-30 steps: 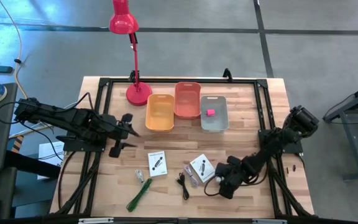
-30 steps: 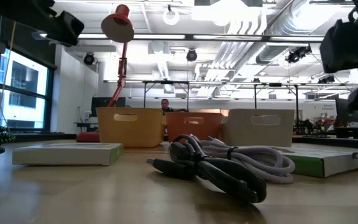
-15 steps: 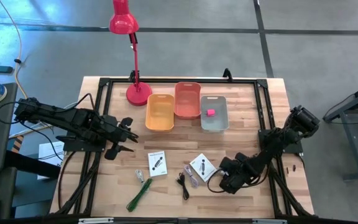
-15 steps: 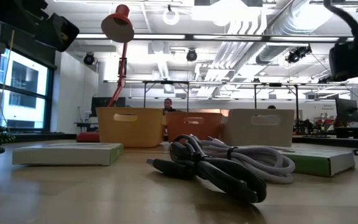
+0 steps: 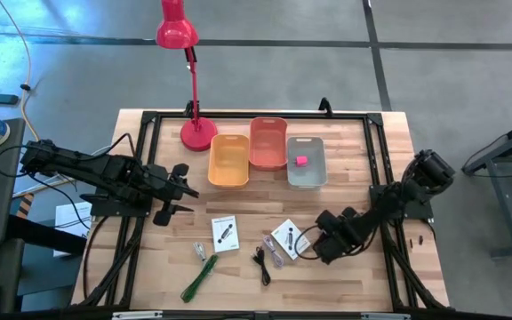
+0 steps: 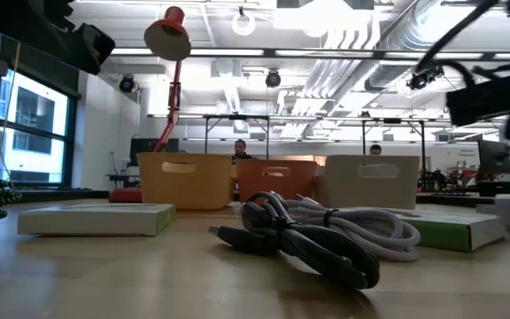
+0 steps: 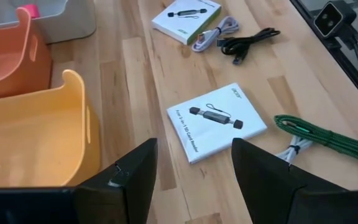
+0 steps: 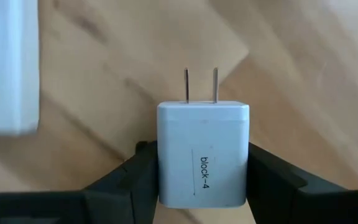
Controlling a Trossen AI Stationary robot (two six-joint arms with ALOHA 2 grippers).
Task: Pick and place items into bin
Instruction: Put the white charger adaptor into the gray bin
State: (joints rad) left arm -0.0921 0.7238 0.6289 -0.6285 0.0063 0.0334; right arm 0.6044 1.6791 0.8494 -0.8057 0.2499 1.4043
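In the gray bin [image 5: 307, 171] you have one pink cube [image 5: 300, 161]; your right tool [image 8: 202, 186] holds a white plug block [image 8: 203, 152], left tool [image 5: 179, 189] part open, cards [image 5: 225, 233] left.

Wooden table [image 5: 354, 191] with 3 bins [image 5: 267, 141], 2 cards [image 5: 225, 233], cable [image 5: 261, 262], lamp [image 5: 197, 133]

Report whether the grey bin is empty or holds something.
Not empty: a pink cube lies inside the grey bin; nothing else shows in it.
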